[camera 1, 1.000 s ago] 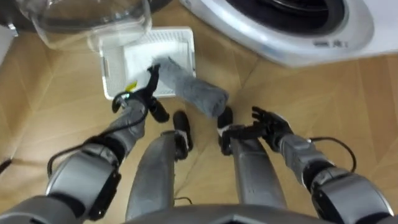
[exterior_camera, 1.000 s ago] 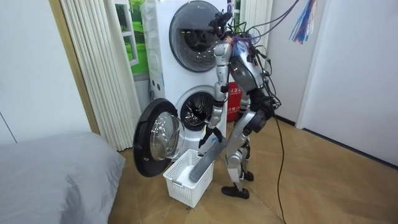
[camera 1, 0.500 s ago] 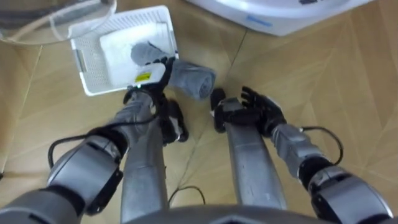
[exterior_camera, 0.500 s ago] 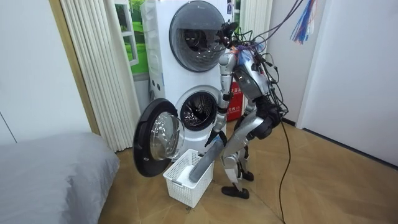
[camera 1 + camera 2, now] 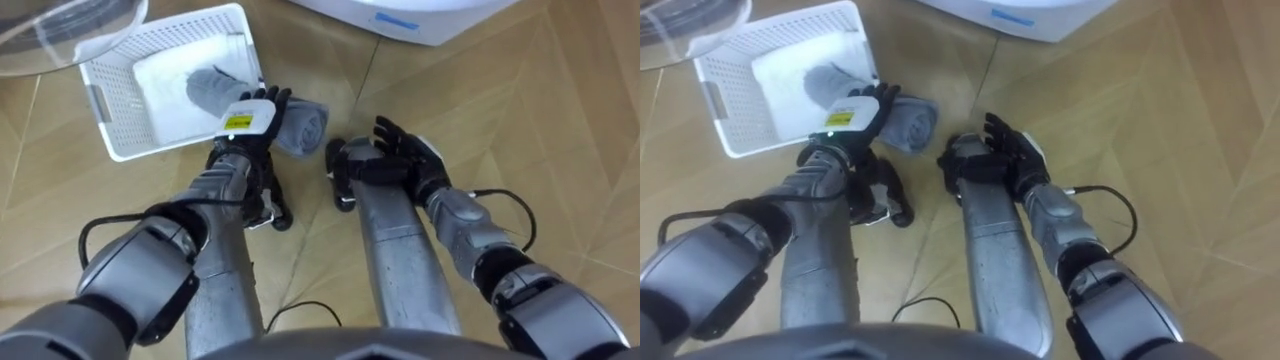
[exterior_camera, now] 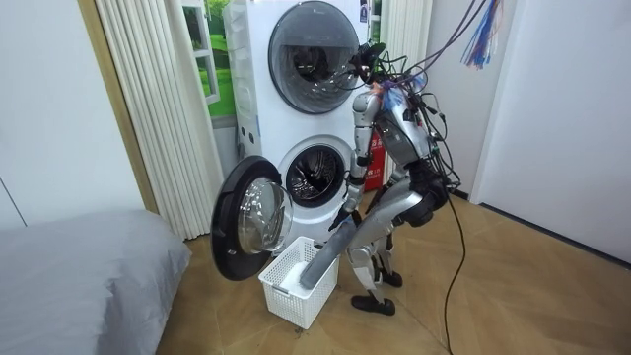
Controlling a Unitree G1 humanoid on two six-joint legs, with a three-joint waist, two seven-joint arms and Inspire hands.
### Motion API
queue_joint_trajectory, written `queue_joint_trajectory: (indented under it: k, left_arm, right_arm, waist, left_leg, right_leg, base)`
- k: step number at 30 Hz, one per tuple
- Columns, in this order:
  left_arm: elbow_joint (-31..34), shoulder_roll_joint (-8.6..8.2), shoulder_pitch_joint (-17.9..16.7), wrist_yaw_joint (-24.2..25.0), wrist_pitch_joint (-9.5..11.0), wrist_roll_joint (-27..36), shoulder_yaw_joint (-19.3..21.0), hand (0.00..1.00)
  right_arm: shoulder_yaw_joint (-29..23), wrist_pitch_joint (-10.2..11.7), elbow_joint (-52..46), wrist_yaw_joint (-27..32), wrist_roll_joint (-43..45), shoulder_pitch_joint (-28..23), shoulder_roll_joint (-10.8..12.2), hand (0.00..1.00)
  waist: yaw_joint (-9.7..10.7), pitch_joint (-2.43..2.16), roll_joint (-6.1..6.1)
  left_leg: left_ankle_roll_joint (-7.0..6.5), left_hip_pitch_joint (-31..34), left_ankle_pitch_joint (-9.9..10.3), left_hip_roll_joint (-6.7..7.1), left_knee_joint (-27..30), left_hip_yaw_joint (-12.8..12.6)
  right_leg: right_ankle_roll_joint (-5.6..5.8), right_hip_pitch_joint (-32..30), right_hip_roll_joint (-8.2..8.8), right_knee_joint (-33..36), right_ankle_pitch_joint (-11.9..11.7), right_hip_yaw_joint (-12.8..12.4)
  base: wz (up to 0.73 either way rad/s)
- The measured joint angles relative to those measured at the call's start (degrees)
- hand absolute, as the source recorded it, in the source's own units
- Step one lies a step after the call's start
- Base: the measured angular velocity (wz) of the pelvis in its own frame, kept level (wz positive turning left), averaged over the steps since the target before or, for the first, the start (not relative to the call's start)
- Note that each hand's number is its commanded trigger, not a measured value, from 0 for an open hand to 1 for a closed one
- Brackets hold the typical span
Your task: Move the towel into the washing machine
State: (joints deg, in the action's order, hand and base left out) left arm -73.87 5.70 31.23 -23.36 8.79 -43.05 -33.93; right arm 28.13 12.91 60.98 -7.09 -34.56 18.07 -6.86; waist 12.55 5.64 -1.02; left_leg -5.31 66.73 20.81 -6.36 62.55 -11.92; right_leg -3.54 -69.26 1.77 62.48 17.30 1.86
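Left eye view: left hand (image 5: pixel 255 115) is open, just touching the top end of the rolled grey towel (image 5: pixel 303 127), and the other end sits in the white laundry basket (image 5: pixel 120 150). Right hand (image 5: pixel 400 160) is just beside it, fingers spread, empty. Wood floor (image 5: pixel 560 130). Room view: robot bends over the basket by the washing machine (image 6: pixel 314 179), whose door (image 6: pixel 248 229) is open. There's a bed (image 6: pixel 79 266) at the room view's left.
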Motion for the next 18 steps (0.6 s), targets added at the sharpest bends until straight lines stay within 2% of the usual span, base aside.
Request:
queue_joint_trajectory:
  k: [1, 3, 7, 8, 9, 10, 11, 18]
  left_arm:
    - [0.0, -0.03, 0.0, -0.1, 0.0, 0.0, -0.3, 0.0]
    - [0.0, 0.02, 0.0, -0.4, 0.0, 0.0, -1.4, 0.0]
    - [0.0, 0.44, -0.2, -1.1, 0.0, 0.0, -2.4, 0.0]
    - [0.0, 0.62, -0.2, -1.3, 0.0, 0.0, -2.5, 0.08]
    - [0.0, 0.62, -0.1, -1.4, 0.0, 0.0, -2.7, 0.57]
    - [0.0, 0.7, 0.0, -1.5, 0.0, 0.0, -3.3, 0.89]
    - [0.0, 0.71, 0.0, -1.5, 0.0, 0.0, -3.6, 1.0]
    - [-0.2, 0.91, 0.0, -3.5, 0.0, 0.7, -5.0, 1.0]
  right_arm:
    - [0.1, 0.1, -0.3, -0.1, -0.4, -0.2, 0.0, 0.0]
    - [0.6, 0.2, -1.3, -0.4, -2.2, -0.9, -0.3, 0.0]
    - [1.5, 0.3, -2.1, -1.0, -3.8, -0.9, -0.3, 0.0]
    - [1.6, 0.5, -2.3, -1.2, -3.8, -0.9, -0.3, 0.0]
    - [1.7, 0.8, -2.5, -1.4, -4.0, -0.9, -0.2, 0.0]
    - [1.9, 0.9, -2.7, -1.4, -4.7, -0.9, -0.2, 0.0]
    - [2.0, 0.9, -3.0, -1.5, -5.3, -0.9, -0.2, 0.0]
    - [2.7, 1.5, -3.4, -2.3, -10.4, -0.9, -0.2, 0.0]
  waist:
    - [0.1, 0.0, 0.0]
    - [0.2, -0.5, -0.05]
    - [1.1, -0.54, -0.02]
    - [1.4, -0.54, -0.01]
    - [1.5, -0.55, -0.01]
    - [1.6, -0.55, 0.0]
    - [1.7, -0.55, 0.0]
    - [2.6, -0.63, 0.18]
  left_leg:
    - [0.05, 0.1, 0.1, -0.04, 0.3, 0.1]
    - [0.2, 1.3, 0.4, -0.1, 1.2, 0.3]
    - [0.32, 2.5, 0.8, -0.8, 2.5, 0.3]
    - [0.36, 2.9, 1.0, -0.86, 2.8, 0.3]
    - [0.38, 3.4, 1.1, -0.94, 3.3, 0.3]
    - [0.39, 3.9, 1.3, -0.96, 3.8, 0.4]
    - [0.4, 4.1, 1.5, -0.99, 4.3, 0.4]
    - [0.36, 6.7, 2.6, -0.92, 7.7, 0.9]
  right_leg:
    - [-0.1, -0.1, -0.02, 0.3, 0.1, 0.0]
    - [-0.28, -1.2, -0.35, 1.0, 0.2, 0.1]
    - [-0.45, -2.4, -0.99, 1.9, 0.3, 0.0]
    - [-0.51, -2.8, -1.09, 2.2, 0.3, 0.0]
    - [-0.59, -3.2, -1.16, 2.6, 0.4, 0.0]
    - [-0.72, -3.8, -1.1, 3.2, 0.6, 0.0]
    - [-0.73, -3.9, -1.11, 3.7, 0.8, 0.1]
    - [-0.66, -6.6, -0.84, 7.4, 2.4, 0.1]
  base:
    - [0.0]
    - [0.0]
    - [-0.06]
    - [-0.06]
    - [0.0]
    - [0.0]
    - [0.04]
    - [0.04]
